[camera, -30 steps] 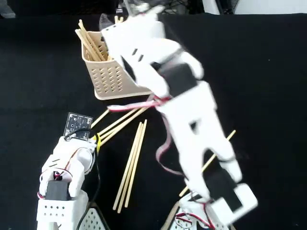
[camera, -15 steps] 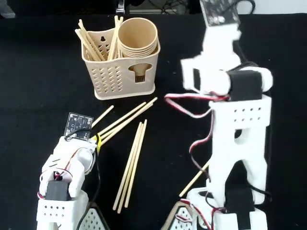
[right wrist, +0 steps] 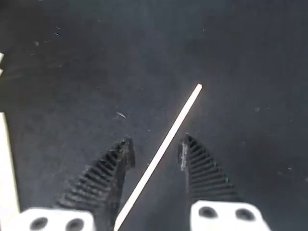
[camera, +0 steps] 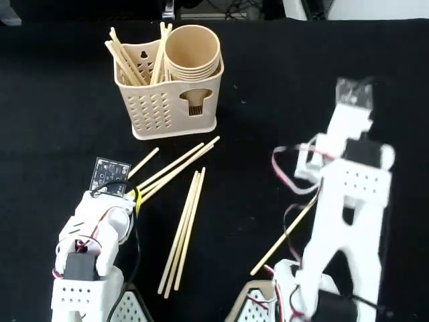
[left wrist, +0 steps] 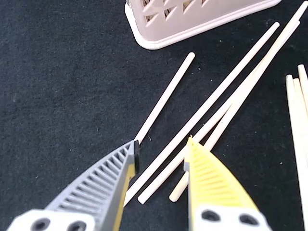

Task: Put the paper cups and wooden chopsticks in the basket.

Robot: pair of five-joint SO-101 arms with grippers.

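Retreat of right arm (camera: 348, 194) from basket (camera: 167, 114) to right side of counter, paper cups (camera: 193, 50) inside; jaws released astride lone chopstick (right wrist: 166, 142); left jaws released too

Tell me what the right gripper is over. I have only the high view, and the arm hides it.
Observer: The right wrist view shows the right gripper open, straddling one wooden chopstick that lies on the black cloth.
Operator: Say whether it is gripping it.
Observer: No. There is a gap between the chopstick and each of its fingers.
Operator: Report the left gripper as well.
Observer: In the left wrist view the left gripper is also open, with several loose chopsticks lying between its grey and yellow fingers.
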